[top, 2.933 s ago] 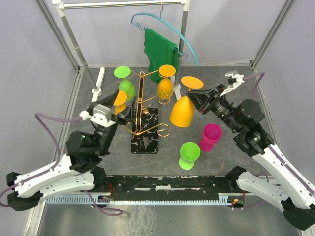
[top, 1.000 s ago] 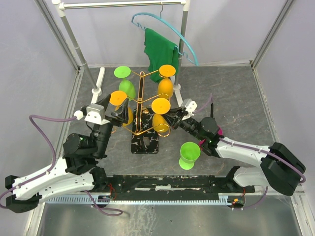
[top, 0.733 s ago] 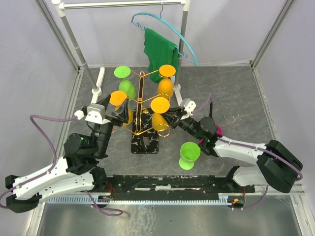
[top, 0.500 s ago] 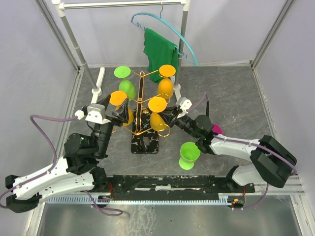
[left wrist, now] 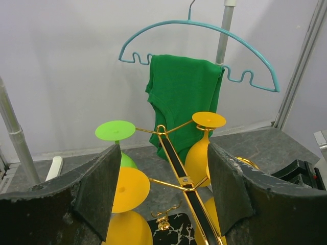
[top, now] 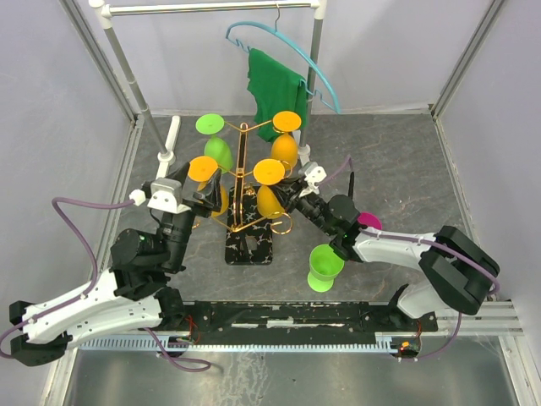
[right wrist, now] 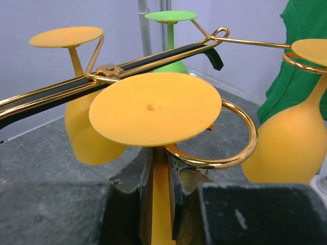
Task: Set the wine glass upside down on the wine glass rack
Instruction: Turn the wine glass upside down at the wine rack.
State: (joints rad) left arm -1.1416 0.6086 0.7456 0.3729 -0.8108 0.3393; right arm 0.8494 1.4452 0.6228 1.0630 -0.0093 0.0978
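My right gripper (top: 292, 196) is shut on the stem of an upside-down orange wine glass (top: 269, 201), its foot disc (right wrist: 155, 108) on top. The stem (right wrist: 161, 204) is pinched between the fingers, against the near left edge of a gold scroll ring (right wrist: 227, 153). I cannot tell whether it is inside the ring. The wine glass rack (top: 243, 161) stands on its black marbled base (top: 250, 237). It carries two orange glasses (top: 203, 169) (top: 286, 148) and a green one (top: 215, 148). My left gripper (top: 207, 193) hangs open beside the rack's left side, holding nothing (left wrist: 163, 194).
An upright green glass (top: 325, 266) and a magenta cup (top: 368, 222) stand right of the rack, under my right arm. Behind the rack is the white clothes rail (top: 135, 85), with a green shirt (top: 272, 93) on a teal hanger.
My right gripper has carried the orange glass leftward, from out on the right in to the rack's front right scroll arm. The left arm has stayed put, open.
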